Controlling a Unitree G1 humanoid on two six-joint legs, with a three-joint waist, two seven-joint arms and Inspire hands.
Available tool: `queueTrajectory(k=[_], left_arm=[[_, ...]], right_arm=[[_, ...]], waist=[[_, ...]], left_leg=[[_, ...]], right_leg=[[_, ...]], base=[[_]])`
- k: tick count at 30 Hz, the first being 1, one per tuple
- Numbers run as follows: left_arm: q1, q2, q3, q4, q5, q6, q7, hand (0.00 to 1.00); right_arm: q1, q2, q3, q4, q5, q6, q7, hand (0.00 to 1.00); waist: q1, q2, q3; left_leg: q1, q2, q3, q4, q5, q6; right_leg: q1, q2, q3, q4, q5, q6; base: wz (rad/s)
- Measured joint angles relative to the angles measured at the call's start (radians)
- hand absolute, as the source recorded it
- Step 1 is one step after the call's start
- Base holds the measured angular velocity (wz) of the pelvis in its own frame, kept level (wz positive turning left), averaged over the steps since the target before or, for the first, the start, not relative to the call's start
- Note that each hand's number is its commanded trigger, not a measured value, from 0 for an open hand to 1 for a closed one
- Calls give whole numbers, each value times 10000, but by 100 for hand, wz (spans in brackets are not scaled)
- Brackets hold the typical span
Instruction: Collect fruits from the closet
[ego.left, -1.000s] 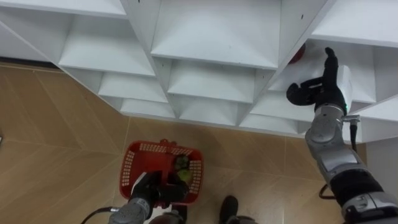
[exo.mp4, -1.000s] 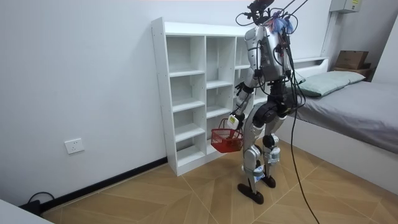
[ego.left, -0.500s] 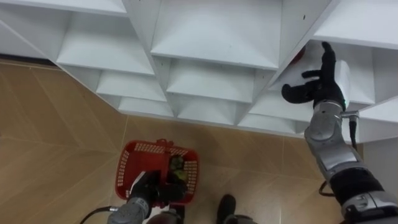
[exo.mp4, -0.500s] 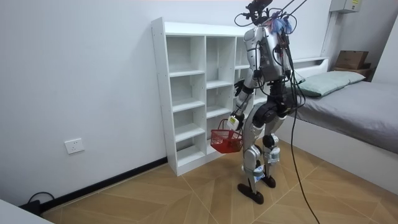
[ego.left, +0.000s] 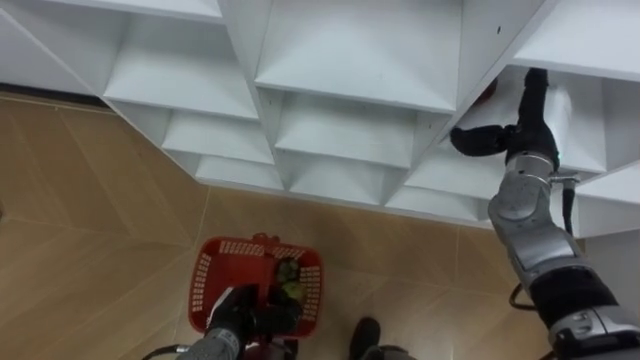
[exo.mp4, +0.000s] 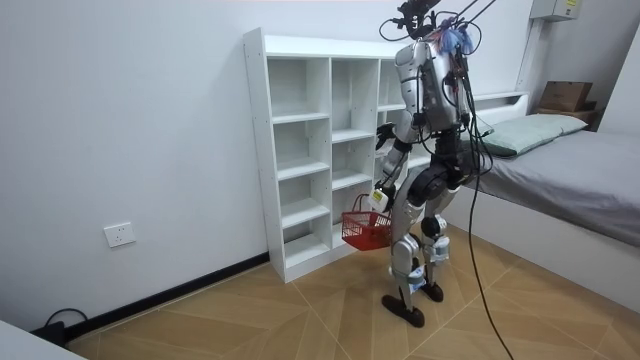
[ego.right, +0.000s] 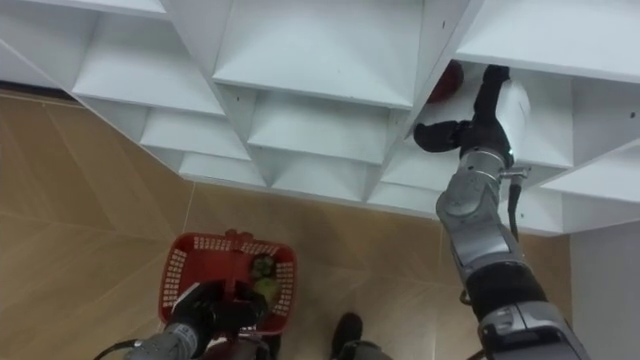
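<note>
The robot stands upright on the wooden floor (ego.left: 100, 200), close in front of a white shelf unit (exo.mp4: 300, 150) with open compartments, and a bed (exo.mp4: 580, 170) lies at the room view's right. Its right robot hand (ego.left: 527, 118) is raised into a compartment on the right side of the shelf unit. The hand is released, with the fingers (ego.left: 536, 88) stretched straight up along the inside and the thumb spread out to the left. A red fruit (ego.right: 447, 80) sits in that same compartment, tucked at the back corner beside the upright divider. It lies just beside the outstretched fingers, and I cannot tell whether they touch it. Down low, the left robot hand (ego.left: 236, 310) is grasping the red handle of a red basket (ego.left: 210, 275), fingers curled round it. The basket hangs above the floor in front of the lowest shelves. Inside the basket, near its right end, lies some greenish fruit (ego.left: 290, 270). In the room view the basket hangs at about knee height between the robot and the shelf unit.
</note>
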Motion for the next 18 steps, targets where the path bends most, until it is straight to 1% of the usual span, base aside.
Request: queueTrajectory(k=[3, 9, 12, 18], left_arm=[[174, 27, 31, -171, 24, 0, -20, 100], [311, 75, 20, -402, 16, -1, -175, 100], [401, 92, 9, -404, -2, -1, -207, 100], [397, 193, 9, -433, -3, -21, -382, 100]], right_arm=[[-22, -21, -24, -187, -100, 0, -170, 0], [-23, -46, -24, -180, -90, 0, -346, 0], [-23, -88, -19, -5, -37, 4, -357, 0], [-23, -238, -21, 64, -5, 19, -354, 0]], waist=[[48, -10, -3], [46, -10, -2], [48, -7, 0], [149, -2, 3]], left_leg=[[-6, -12, -9, 13, 1, 2], [-7, -24, -34, 116, 0, 3], [1, -34, -116, 195, 0, 3], [-79, -66, -130, 283, -6, 8]], right_leg=[[-7, -11, 2, 59, -7, 12], [34, -35, -29, 131, -27, 25], [121, -74, -143, 144, -59, 15], [37, -176, -222, 356, -187, -2]], base=[[0], [1], [10], [8]])
